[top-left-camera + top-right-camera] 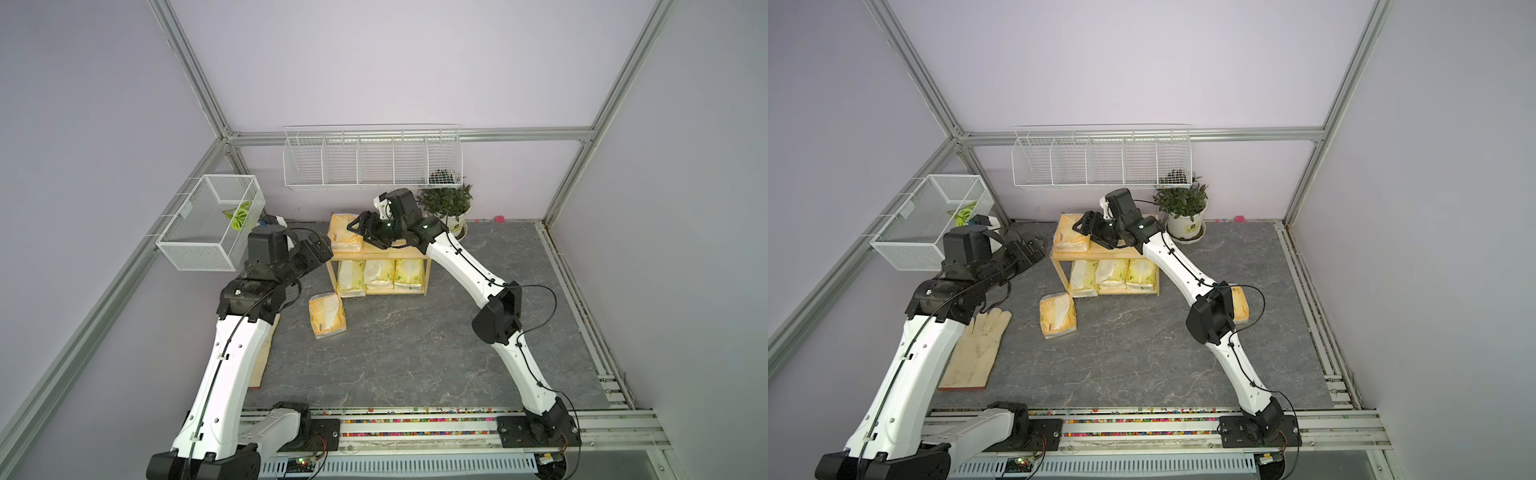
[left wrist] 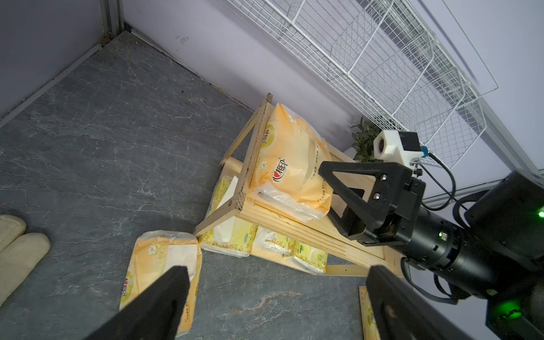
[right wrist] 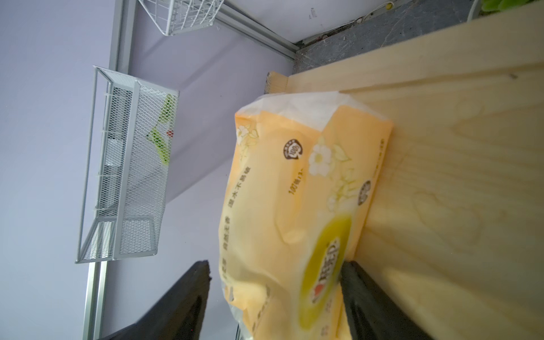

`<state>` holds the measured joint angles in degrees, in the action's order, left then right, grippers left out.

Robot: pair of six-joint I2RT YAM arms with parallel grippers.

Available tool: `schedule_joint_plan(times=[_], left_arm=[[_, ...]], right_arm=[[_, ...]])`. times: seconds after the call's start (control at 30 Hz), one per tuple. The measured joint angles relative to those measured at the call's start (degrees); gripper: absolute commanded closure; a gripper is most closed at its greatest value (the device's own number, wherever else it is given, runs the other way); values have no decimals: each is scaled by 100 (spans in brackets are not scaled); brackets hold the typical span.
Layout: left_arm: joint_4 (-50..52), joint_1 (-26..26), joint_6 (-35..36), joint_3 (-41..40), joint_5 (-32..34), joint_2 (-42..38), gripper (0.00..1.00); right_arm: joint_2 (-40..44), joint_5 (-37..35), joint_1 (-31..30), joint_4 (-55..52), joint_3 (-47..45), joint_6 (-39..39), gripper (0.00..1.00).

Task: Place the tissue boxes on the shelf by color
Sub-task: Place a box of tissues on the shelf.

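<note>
On the shelf (image 1: pixel 353 255) top, an orange pack (image 3: pixel 294 191) lies between the spread jaws of the right gripper (image 3: pixel 276 265), released and touching one finger; the left gripper (image 2: pixel 279 270) gapes, empty.

Orange-yellow, white-flowered pack (image 3: pixel 294 191); pale wooden shelf (image 3: pixel 456 176).

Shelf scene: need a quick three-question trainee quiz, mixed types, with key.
1. True or false: the lower tier of the shelf holds three lemon-yellow packs.
2. How many packs sit on the top tier? A) none B) one C) three
3. Fill in: the fingers on either side of the top-tier orange pack belong to the ___ gripper.

Key: 1 true. 2 B. 3 right gripper.
</note>
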<state>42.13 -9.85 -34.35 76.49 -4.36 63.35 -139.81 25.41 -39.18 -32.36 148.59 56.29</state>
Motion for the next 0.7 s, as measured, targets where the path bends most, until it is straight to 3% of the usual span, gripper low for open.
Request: schedule_joint_plan(times=[0.23,0.4,0.6,0.7], left_arm=[[116,0,-142,-402,229,-411,0],[293,0,-420,-1082,413,-968,0],[330,-44,-433,-1720,168,-1370,0],[306,-494,-391,-1790,146,-1412,0]], right_arm=[[271,-105,-2,-396,63,-431,24],[1172,-186,-2,-619,-365,-817,24],[3320,-363,24,-356,-2492,-1241,24],[4374,-470,229,-118,-3762,-1325,24]])
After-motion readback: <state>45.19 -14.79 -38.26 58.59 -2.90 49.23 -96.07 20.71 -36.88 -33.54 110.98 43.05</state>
